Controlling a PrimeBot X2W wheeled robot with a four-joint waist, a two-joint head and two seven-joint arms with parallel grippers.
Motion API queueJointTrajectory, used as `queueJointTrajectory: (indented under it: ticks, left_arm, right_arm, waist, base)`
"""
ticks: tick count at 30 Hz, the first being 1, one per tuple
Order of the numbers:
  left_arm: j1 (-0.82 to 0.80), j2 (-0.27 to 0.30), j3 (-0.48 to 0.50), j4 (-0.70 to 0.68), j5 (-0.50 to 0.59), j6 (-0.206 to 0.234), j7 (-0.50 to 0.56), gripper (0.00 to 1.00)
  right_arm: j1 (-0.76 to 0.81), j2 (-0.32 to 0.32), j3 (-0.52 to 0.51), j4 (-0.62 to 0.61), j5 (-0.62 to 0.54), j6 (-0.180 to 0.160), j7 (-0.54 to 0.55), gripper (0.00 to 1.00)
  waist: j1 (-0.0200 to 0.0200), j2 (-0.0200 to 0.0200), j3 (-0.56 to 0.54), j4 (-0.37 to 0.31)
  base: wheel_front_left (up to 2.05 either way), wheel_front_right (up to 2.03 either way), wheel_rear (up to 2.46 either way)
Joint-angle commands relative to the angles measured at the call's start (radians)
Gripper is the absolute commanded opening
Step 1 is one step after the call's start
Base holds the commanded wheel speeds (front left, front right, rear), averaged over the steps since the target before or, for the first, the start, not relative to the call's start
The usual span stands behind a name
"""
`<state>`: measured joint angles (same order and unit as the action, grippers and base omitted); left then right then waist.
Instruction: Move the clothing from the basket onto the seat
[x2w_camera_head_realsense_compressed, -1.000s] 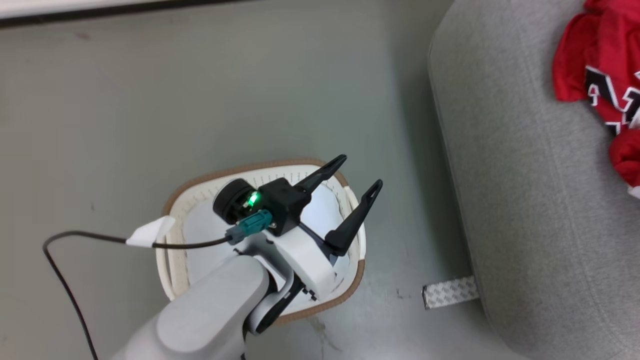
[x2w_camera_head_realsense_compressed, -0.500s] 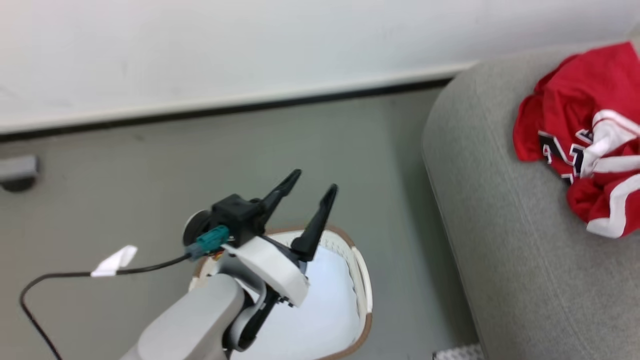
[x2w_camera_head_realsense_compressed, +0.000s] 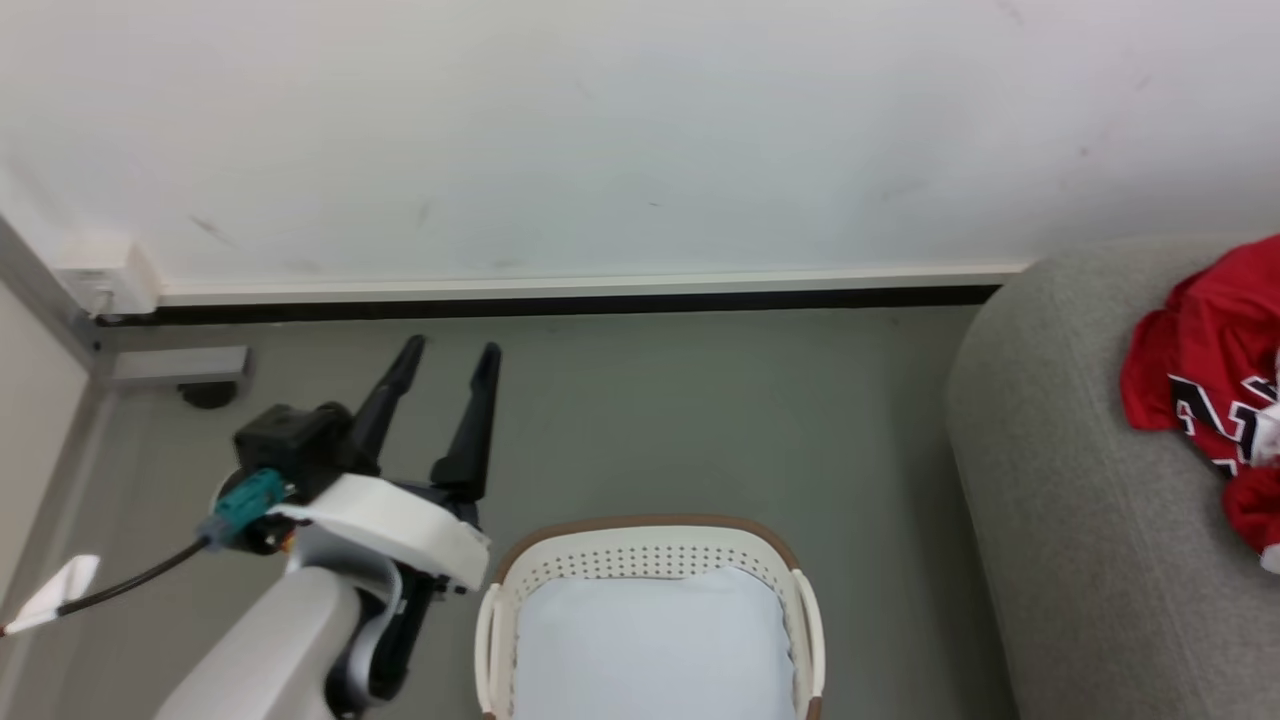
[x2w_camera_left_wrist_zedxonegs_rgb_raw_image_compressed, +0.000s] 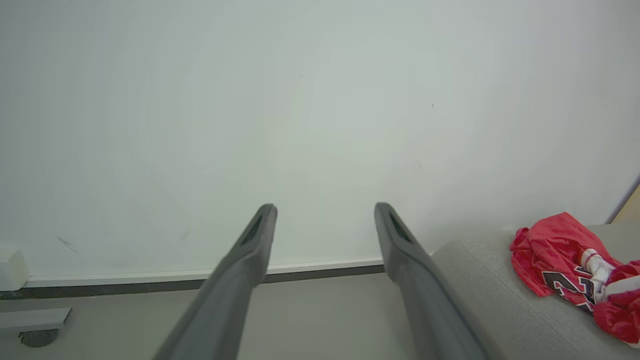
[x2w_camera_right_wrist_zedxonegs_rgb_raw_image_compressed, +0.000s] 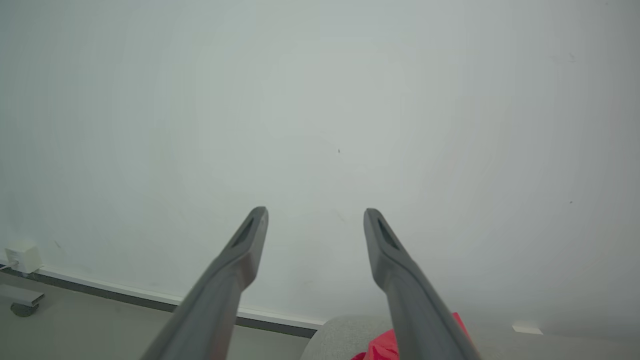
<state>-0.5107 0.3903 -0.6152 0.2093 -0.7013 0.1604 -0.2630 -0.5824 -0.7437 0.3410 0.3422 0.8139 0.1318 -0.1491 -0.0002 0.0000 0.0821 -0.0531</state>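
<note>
left gripper (x2w_camera_head_realsense_compressed: 449, 348) is hanging over the floor just left of the basket (x2w_camera_head_realsense_compressed: 648, 524), fingers spread, released; right gripper (x2w_camera_right_wrist_zedxonegs_rgb_raw_image_compressed: 315, 212) is pointing at the wall (x2w_camera_right_wrist_zedxonegs_rgb_raw_image_compressed: 320, 100), also released; clothing (x2w_camera_head_realsense_compressed: 1196, 372) is lying bunched on the seat (x2w_camera_head_realsense_compressed: 1080, 500), well apart from the basket

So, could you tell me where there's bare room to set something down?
The seat is bare from its left edge to the clothing. The floor between basket and wall is bare, as is the basket's visible bottom. Crowded: the seat's right, and left of the basket, where the left gripper hangs.
</note>
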Motion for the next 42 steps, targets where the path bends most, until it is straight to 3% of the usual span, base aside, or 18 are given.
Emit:
queueJointTrajectory:
  ticks: [1, 10, 15, 19, 29, 42]
  left_arm:
    - [0.032, 0.011, 0.030, -0.015, 0.006, 0.010, -0.001, 1.00]
    - [0.199, -0.013, 0.191, -0.052, 0.092, 0.031, -0.001, 1.00]
    - [0.275, -0.076, 0.264, -0.042, 0.136, -0.002, -0.001, 1.00]
    - [0.314, -0.118, 0.306, -0.029, 0.207, -0.029, -0.001, 1.00]
    - [0.380, -0.214, 0.413, -0.011, 0.331, -0.118, -0.001, 1.00]
    - [0.383, -0.276, 0.506, 0.013, 0.425, -0.199, -0.001, 1.00]
  right_arm:
    - [0.049, 0.042, -0.023, -0.016, -0.041, -0.002, -0.026, 1.00]
    - [0.275, 0.320, -0.120, -0.101, -0.279, -0.002, -0.101, 1.00]
    - [0.377, 0.455, -0.153, -0.106, -0.319, -0.002, -0.110, 1.00]
    - [0.417, 0.518, -0.151, -0.091, -0.379, -0.002, -0.116, 1.00]
    - [0.466, 0.616, -0.195, -0.132, -0.481, -0.002, -0.117, 1.00]
    - [0.471, 0.633, -0.201, -0.139, -0.506, -0.002, -0.116, 1.00]
  waist:
    - [0.0002, 0.0000, -0.018, 0.035]
    - [0.0002, 0.0000, -0.032, 0.079]
    - [0.0002, 0.0000, -0.036, 0.085]
    - [0.0002, 0.0000, -0.041, 0.078]
    - [0.0002, 0.0000, -0.050, 0.069]
    - [0.0002, 0.0000, -0.059, 0.065]
  base:
    - [0.00, 0.00, 0.00]
    - [0.00, 0.00, 0.00]
    - [0.00, 0.00, 0.00]
    - [0.00, 0.00, 0.00]
    - [0.00, 0.00, 0.00]
    - [0.00, 0.00, 0.00]
